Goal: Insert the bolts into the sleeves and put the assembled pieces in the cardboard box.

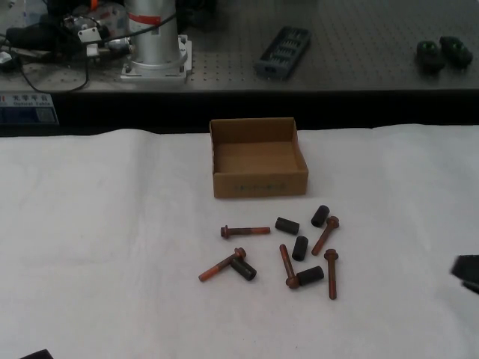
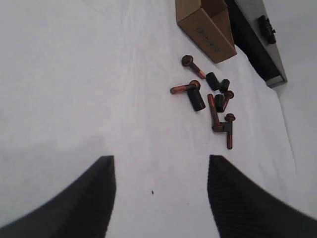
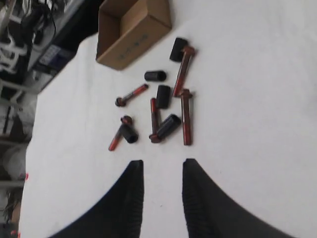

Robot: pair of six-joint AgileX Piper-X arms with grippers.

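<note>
Five bolts (image 1: 245, 230), five sleeves (image 1: 287, 225) near box (image 1: 260, 182)

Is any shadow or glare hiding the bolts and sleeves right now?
High view: even light, bolts and sleeves stand out on the white cloth. Left wrist view: soft shadow by the left gripper, short of them. Right wrist view: no glare on them.

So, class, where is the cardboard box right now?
In the high view the cardboard box sits on the white cloth near its far edge, about centre, just beyond the loose bolts and sleeves.
</note>
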